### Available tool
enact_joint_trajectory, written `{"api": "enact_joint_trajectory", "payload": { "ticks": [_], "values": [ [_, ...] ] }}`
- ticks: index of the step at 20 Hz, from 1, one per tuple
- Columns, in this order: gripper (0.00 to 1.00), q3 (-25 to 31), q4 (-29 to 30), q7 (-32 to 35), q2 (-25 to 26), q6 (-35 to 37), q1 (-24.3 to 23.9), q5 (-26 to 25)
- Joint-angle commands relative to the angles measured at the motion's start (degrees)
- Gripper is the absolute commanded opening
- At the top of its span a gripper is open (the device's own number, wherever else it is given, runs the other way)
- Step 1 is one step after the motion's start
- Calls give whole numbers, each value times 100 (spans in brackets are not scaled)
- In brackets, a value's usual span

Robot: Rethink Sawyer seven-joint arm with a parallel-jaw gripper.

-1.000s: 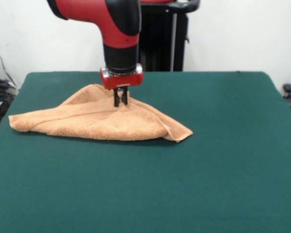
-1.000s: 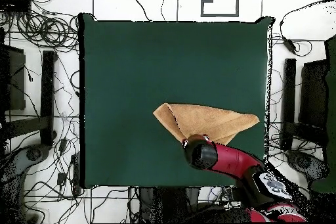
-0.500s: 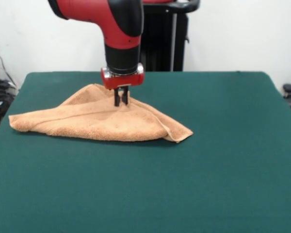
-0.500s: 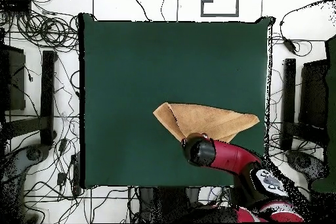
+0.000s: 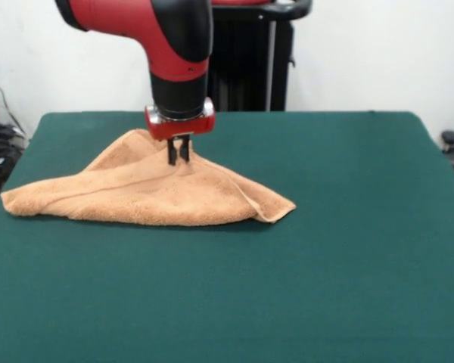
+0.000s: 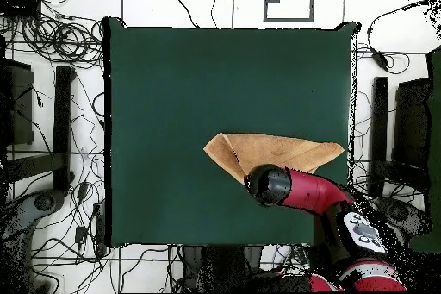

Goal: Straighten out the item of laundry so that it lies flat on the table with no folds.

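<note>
One table [image 5: 348, 249], dark green, largest item. One arm [image 5: 147, 30], red and black, descending from the far side. One towel [image 5: 147, 193], peach-orange, folded into a rough triangle, lying left of centre toward the far edge, peak raised. One gripper [image 5: 178, 150], fingers drawn together, pinching the towel's peak. Step judged: dragging to unfold. Next: pull the pinched layer clear, then release.
</note>
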Motion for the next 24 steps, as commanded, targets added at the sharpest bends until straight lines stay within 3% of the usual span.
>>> {"api": "enact_joint_trajectory", "payload": {
  "ticks": [1, 11, 18, 24],
  "values": [
    [0, 459, -829, 566, -102, 560, 251, 142],
    [0, 627, -738, 438, -485, 1553, 186, 299],
    [0, 813, -834, 385, -511, 1625, 89, 284],
    [0, 783, -855, 547, -353, 1222, 114, 200]
  ]
}}
